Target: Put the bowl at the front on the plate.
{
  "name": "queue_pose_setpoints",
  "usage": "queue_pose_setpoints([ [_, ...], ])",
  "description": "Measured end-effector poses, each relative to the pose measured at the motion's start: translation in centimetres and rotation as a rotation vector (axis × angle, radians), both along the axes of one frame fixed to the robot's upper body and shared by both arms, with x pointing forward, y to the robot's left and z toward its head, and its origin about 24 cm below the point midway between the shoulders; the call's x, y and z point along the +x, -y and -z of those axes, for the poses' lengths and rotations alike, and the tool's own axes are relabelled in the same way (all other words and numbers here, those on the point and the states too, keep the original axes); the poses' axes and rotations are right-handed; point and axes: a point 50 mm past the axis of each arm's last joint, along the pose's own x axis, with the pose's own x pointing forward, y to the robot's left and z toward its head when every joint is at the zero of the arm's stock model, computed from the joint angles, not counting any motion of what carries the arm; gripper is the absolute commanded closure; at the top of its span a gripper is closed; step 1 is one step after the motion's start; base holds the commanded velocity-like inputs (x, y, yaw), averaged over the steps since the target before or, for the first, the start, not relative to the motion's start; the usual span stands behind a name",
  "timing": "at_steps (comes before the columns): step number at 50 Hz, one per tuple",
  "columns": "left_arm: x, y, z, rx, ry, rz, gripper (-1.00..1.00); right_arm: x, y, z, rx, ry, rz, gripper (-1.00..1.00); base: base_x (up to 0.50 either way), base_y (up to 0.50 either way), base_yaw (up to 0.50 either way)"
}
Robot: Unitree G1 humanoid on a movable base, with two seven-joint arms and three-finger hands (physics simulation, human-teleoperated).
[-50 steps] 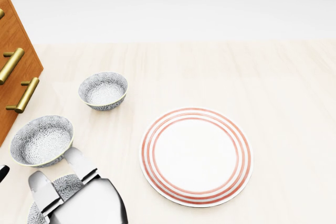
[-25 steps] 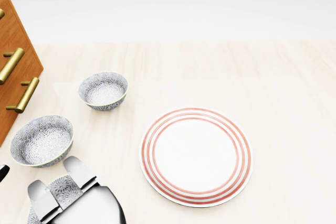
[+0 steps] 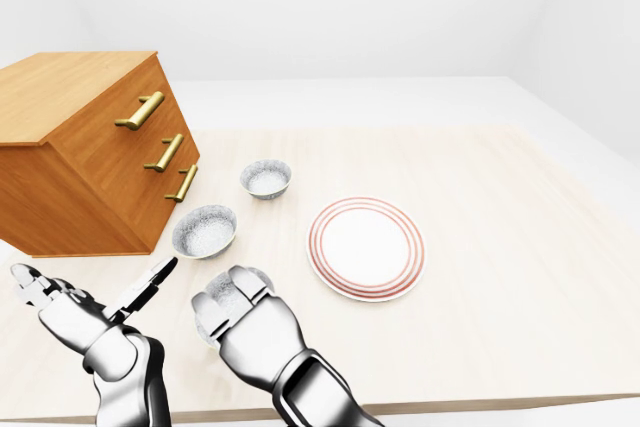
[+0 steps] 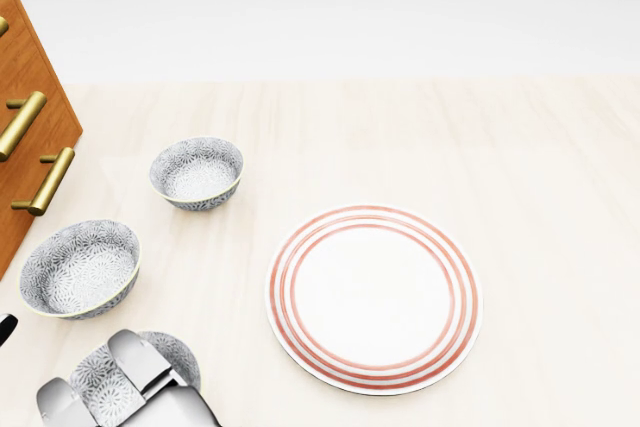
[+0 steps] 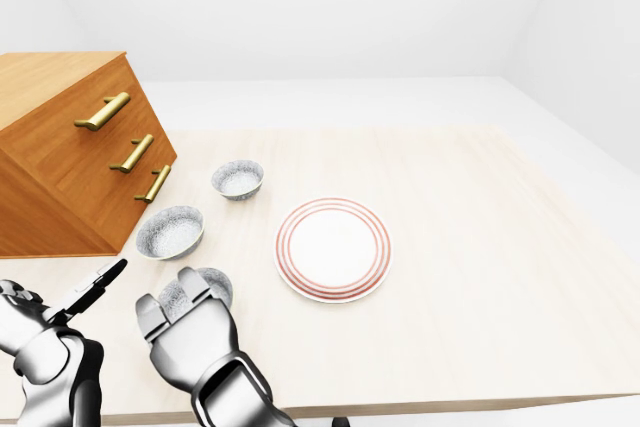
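Note:
The bowl nearest me, grey-patterned, rests on the pale wooden table at the bottom left of the head view. My right hand lies over it, fingers straight and open, hiding most of it. The red-ringed white plate lies bare to the bowl's right, a hand's width away. My left hand hovers open, fingers spread, at the lower left of the left-eye view, apart from the bowl.
Two more patterned bowls stand above the near one in the head view, the middle bowl and the far bowl. A wooden drawer chest with brass handles stands at the left. The table's near edge runs along the bottom.
My right hand has drawn down toward the bottom of the head view, its fingers staying open over the near bowl. More of the bowl's right rim now shows. Plate and other bowls are unmoved.

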Motion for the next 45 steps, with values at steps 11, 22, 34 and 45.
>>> queue_pose_setpoints([
  [11, 0.0, 0.0, 0.0, 0.001, 0.000, -0.001, -1.00, -0.5, -0.3, 1.0, 0.014, -0.025, -0.024, -1.00, 0.00, 0.00, 0.00],
  [22, 0.1, 0.0, 0.1, 0.001, -0.001, 0.002, -1.00, -0.6, -0.4, 2.0, 0.017, -0.049, -0.030, -1.00, 0.00, 0.00, 0.00],
  [34, 0.1, 0.0, 0.1, -0.001, 0.001, 0.002, -1.00, -0.8, -0.3, 2.9, 0.000, -0.067, -0.029, -1.00, 0.00, 0.00, 0.00],
  [45, 0.1, -0.1, 0.1, -0.002, 0.000, 0.001, -1.00, -0.8, 0.0, 3.8, -0.020, -0.079, -0.020, -1.00, 0.00, 0.00, 0.00],
])
